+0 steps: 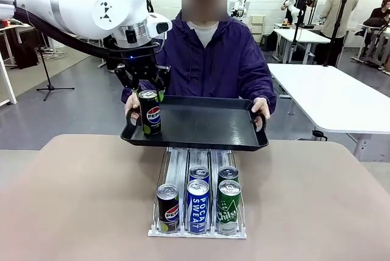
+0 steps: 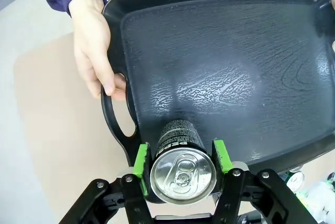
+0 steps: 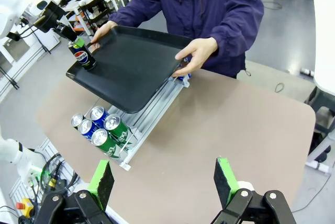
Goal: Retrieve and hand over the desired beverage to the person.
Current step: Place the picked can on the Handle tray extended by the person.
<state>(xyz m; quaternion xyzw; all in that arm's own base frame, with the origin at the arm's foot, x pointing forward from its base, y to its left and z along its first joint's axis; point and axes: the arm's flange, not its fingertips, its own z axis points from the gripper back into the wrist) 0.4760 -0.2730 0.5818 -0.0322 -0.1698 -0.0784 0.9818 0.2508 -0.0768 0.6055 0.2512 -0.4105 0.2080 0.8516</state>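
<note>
The left gripper clasps a Pepsi can on the tray the person holds. The right gripper hangs released.

Tray: black rectangular plastic tray, held level by purple-jacketed person.
Can: black Pepsi can, upright at tray's left edge, its top clasped by left gripper.

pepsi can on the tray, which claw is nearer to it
Left. The left claw is shut on the Pepsi can at a corner of the tray; the right claw is open, off to the right.
</note>
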